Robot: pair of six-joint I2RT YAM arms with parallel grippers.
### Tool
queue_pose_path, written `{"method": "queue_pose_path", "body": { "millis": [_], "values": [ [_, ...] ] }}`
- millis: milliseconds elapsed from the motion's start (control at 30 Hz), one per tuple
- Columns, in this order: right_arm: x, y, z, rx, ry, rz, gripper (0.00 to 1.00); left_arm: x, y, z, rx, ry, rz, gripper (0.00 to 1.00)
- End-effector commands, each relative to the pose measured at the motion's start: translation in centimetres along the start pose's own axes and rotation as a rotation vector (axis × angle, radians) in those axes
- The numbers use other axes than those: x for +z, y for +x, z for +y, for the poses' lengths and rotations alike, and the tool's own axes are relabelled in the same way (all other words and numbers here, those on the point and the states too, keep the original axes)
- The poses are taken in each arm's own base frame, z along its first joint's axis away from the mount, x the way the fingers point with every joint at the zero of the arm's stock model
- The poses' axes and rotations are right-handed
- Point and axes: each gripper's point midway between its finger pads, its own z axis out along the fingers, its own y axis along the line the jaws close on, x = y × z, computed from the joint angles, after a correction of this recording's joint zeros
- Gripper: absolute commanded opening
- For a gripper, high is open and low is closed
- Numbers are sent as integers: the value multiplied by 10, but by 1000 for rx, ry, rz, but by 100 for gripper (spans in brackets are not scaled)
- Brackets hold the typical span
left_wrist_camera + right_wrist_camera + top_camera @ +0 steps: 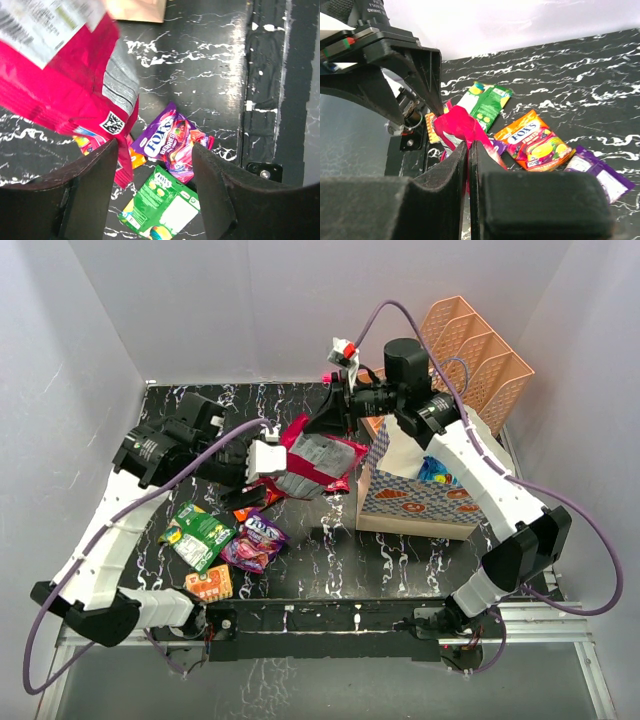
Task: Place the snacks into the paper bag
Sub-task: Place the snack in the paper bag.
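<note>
A large pink foil packet [318, 462] hangs in the air left of the cream paper bag [400, 502]. My right gripper [312, 426] is shut on its top edge, and the wrist view shows the jaws [468, 143] pinching the pink foil [456, 122]. My left gripper [266, 458] is open beside the packet's left edge. In its wrist view the jaws [155, 145] stand wide apart, and the pink packet [60, 95] hangs by the left finger. On the table lie a green packet [200, 533], a purple packet [256, 541] and an orange packet [210, 583].
A peach mesh organizer [478, 352] stands behind the bag. A blue packet [437, 472] shows inside the bag's mouth. A small red packet [262, 498] lies under the pink one. The table's front rail [320, 618] runs along the near edge.
</note>
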Motion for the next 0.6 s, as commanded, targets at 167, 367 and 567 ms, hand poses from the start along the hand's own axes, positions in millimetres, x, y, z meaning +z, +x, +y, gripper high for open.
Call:
{"method": "queue_pose_path", "body": {
  "millis": [167, 367, 567],
  "values": [
    [-42, -93, 15, -183, 151, -148, 8, -49, -1, 31, -117, -285, -38, 73],
    [-61, -124, 22, -245, 214, -193, 8, -83, -4, 48, -186, -454, -89, 98],
    [-83, -162, 21, -311, 317, -251, 8, -99, 8, 58, -251, -553, -92, 98]
  ]
}}
